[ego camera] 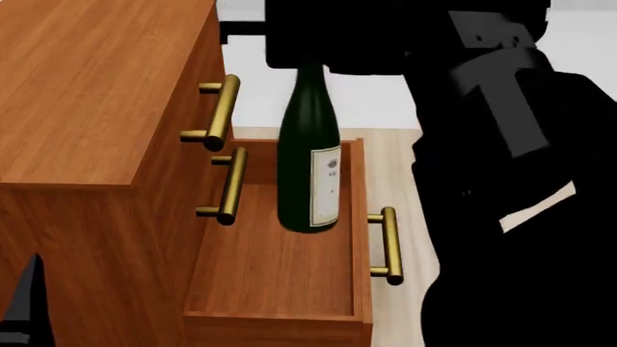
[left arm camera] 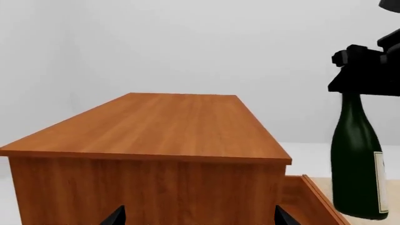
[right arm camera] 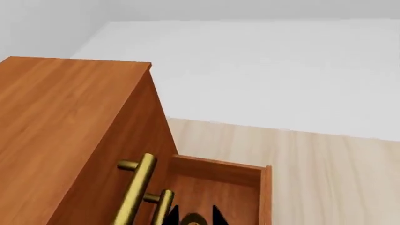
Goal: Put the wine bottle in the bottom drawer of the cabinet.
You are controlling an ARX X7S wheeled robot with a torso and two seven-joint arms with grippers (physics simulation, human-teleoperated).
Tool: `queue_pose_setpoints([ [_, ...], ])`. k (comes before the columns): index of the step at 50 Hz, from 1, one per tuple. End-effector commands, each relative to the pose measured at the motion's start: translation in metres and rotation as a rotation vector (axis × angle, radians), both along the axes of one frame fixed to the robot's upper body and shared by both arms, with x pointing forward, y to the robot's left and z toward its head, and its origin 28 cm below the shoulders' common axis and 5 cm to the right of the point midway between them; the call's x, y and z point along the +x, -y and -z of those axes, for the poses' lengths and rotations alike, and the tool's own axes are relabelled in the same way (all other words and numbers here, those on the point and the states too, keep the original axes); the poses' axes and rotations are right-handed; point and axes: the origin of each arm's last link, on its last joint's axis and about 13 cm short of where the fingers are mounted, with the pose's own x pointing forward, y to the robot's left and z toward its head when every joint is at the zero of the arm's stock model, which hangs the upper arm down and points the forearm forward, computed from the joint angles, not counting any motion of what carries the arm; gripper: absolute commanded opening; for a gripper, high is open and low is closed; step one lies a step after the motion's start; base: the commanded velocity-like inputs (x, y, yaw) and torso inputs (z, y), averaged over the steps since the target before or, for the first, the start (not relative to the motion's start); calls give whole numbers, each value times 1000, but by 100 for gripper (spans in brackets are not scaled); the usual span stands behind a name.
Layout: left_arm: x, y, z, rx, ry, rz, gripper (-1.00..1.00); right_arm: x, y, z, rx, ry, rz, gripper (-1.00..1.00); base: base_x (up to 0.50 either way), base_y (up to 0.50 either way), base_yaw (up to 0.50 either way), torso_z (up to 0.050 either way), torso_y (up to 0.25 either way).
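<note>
Left wrist view: my camera looks across the flat top of the cabinet, with the wine bottle held upright to its right, its neck running up into the black body of my right gripper. Only the two dark tips of my left gripper show at the frame's lower edge, set well apart with nothing between them, so I read it as spread and empty. A sliver of the bottom drawer juts out beside the cabinet's side.

Head view: the bottom drawer is pulled out toward the right, its brass handle on the right front. The wine bottle is held upright over it, at the far end, base still above the drawer floor. My right gripper sits over the cork and upper neck; its jaws still hold the neck. The two upper drawer fronts look closed.

Right wrist view: I look down past the cabinet's corner into the open drawer; two black fingertips flank a tan disc that I take for the cork.

My judgement: the bottle is still held over the drawer, leaving lowering, release and withdrawal
</note>
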Motion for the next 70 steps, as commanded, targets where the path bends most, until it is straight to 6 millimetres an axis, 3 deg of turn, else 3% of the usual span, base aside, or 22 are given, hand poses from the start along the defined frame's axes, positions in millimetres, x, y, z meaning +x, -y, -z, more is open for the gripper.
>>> queue_pose_setpoints([
  [1, 0, -2, 0, -5, 2, -4, 100, -1, 4, -5, -6, -29, 8, -100, 0, 0, 0, 0, 0],
  [33, 2, 0, 1, -13, 2, 1, 100, -2, -1, 18, -12, -137, -50, -100, 0, 0, 0, 0, 1],
  [70, 1, 0, 0, -2, 18, 6, 100, -2, -3, 28, -7, -161, -82, -100, 0, 0, 0, 0, -151],
])
